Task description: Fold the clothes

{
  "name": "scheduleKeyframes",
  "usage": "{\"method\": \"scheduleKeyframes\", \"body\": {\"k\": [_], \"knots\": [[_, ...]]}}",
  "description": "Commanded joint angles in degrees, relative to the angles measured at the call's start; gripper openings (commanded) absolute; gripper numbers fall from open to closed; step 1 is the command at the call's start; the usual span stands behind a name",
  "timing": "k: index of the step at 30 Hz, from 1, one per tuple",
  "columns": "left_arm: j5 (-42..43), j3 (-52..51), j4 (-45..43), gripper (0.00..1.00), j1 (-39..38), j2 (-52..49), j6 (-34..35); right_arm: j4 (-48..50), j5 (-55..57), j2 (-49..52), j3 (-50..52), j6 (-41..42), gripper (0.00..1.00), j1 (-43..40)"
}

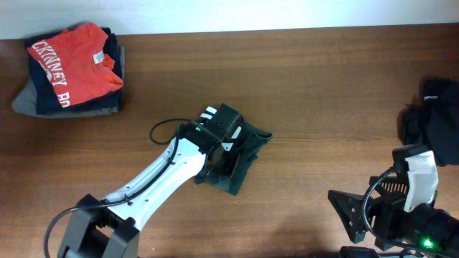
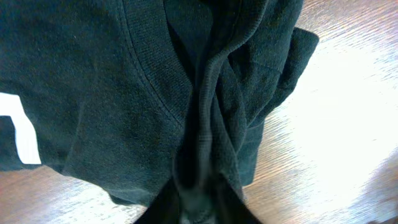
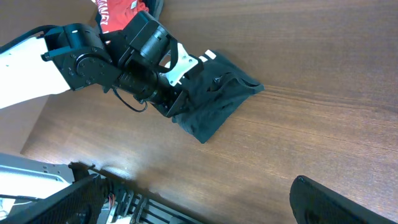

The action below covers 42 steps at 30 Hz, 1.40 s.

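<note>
One dark garment (image 1: 247, 147) lies crumpled on the wooden surface (image 1: 323, 79), directly beneath the left gripper (image 1: 221, 152); most of the cloth spreads out from under the gripper on the side away from its white arm, ending in a blunt corner; the rest bunches below the gripper's black body.

In the left wrist view the garment (image 2: 93, 93) fills most of the picture; a raised ridge of fabric with a stitched hem runs straight down into the left gripper (image 2: 193, 208), whose jaws stand narrow with that ridge pinched between them; a white marking (image 2: 22, 134) shows on the cloth to one side of the ridge, well away from the pinch.

From the right wrist view the left gripper (image 3: 177, 109) pinches the cloth at the garment's (image 3: 217, 102) near edge, tilted over it.

Well apart from the left gripper, towards the far corner on its arm's side, sits a folded stack (image 1: 32, 104) topped by a red shirt (image 1: 72, 64) with white lettering; far off on the opposite side, at the surface's edge, a black heap (image 1: 437, 122) of clothing lies loose.

The right gripper (image 3: 199, 202) hangs well clear of the left one, jaws spread wide, holding nothing.
</note>
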State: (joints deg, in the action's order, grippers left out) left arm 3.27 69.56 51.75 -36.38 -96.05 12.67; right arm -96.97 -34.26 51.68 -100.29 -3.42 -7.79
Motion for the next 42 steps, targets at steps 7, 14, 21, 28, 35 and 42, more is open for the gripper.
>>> {"method": "scheduleKeyframes", "body": {"k": [7,14,21,28,35,42], "knots": [[3.34,-0.33,1.70,0.01,-1.53,0.11,-0.35,-0.33,0.48,0.04,-0.61,-0.13,0.99,0.33],[9.27,-0.33,2.71,0.00,-6.16,0.13,-0.33,-0.33,0.48,0.07,-0.61,-0.13,0.99,0.33],[9.14,-0.33,4.48,0.01,-12.15,0.13,2.71,-0.35,0.48,0.04,-0.59,-0.13,0.99,0.33],[9.03,-0.33,4.98,0.10,-14.93,0.13,6.56,-0.33,0.48,0.07,-0.61,-0.13,0.99,0.33],[9.16,-0.31,4.24,0.12,-16.85,0.13,8.72,-0.33,0.48,0.04,-0.59,-0.13,0.99,0.33],[9.42,1.09,4.90,0.12,-17.53,0.22,8.66,-0.33,0.48,0.07,-0.59,-0.13,0.99,0.33]]}}
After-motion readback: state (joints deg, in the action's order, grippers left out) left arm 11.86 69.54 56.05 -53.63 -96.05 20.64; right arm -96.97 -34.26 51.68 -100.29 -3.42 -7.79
